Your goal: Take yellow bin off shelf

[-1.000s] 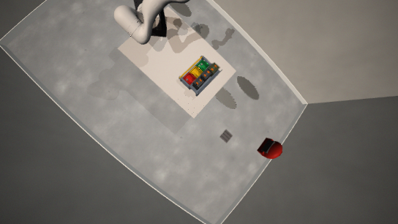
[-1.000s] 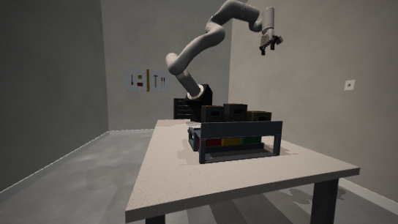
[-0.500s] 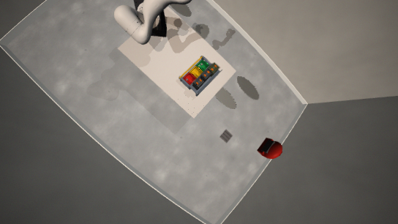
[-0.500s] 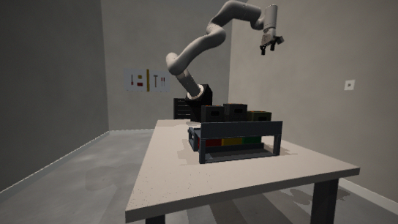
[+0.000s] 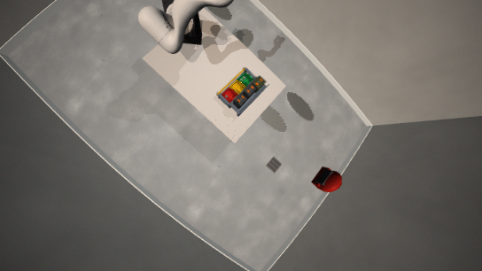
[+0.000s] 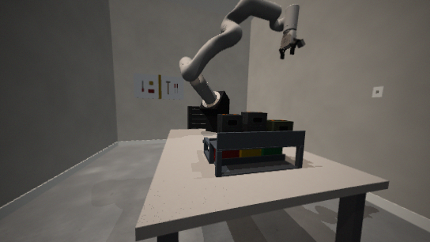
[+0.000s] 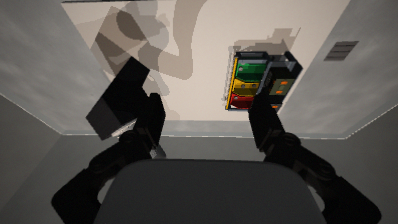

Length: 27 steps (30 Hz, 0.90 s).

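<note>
Item, nearest: surface (image 6: 253, 198), pale, square-edged.
Item: shelf (image 6: 258, 139), dark grey frame, standing on the surface. Lower tier holds red bin (image 6: 230, 153), yellow bin (image 6: 250, 153) between, green bin (image 6: 272, 151). Upper tier holds three dark bins.
Yellow bin: likely rigid plastic, light, smooth-walled; loose parts inside may shift if tipped. Suggested hold: front lip or a side wall; draw out level, clear of both neighbours.
Item, farthest: gripper (image 6: 288, 51), high above the shelf, well apart from it; jaws spread wide, holding nothing.
</note>
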Available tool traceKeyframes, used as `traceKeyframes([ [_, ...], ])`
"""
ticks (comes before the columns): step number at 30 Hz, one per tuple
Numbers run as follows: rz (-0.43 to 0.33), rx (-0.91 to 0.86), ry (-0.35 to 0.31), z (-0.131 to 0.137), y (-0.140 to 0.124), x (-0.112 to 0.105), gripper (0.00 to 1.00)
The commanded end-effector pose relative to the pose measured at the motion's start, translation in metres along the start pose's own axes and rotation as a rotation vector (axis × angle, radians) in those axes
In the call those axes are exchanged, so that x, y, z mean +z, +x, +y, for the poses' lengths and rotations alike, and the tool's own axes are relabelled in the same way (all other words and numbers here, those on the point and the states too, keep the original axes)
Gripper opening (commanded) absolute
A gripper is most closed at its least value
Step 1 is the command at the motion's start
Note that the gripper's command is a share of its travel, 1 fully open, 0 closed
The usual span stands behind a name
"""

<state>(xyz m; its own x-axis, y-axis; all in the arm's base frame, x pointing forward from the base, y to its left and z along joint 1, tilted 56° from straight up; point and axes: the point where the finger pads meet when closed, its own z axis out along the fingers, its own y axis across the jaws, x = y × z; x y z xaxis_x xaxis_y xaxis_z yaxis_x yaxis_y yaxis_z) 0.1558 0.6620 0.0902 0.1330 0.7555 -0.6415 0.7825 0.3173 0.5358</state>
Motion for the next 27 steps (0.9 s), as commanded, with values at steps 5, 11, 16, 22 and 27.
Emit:
traceKeyframes([
  [5,0.031,0.004,-0.004,0.009,-0.023,-0.003,1.0],
  [11,0.031,0.004,-0.004,0.009,-0.023,-0.003,1.0],
  [16,0.031,0.004,-0.004,0.024,-0.07,-0.001,1.0],
  [22,0.031,0.004,-0.004,0.024,-0.07,-0.001,1.0],
  [27,0.031,0.004,-0.004,0.024,-0.07,-0.001,1.0],
])
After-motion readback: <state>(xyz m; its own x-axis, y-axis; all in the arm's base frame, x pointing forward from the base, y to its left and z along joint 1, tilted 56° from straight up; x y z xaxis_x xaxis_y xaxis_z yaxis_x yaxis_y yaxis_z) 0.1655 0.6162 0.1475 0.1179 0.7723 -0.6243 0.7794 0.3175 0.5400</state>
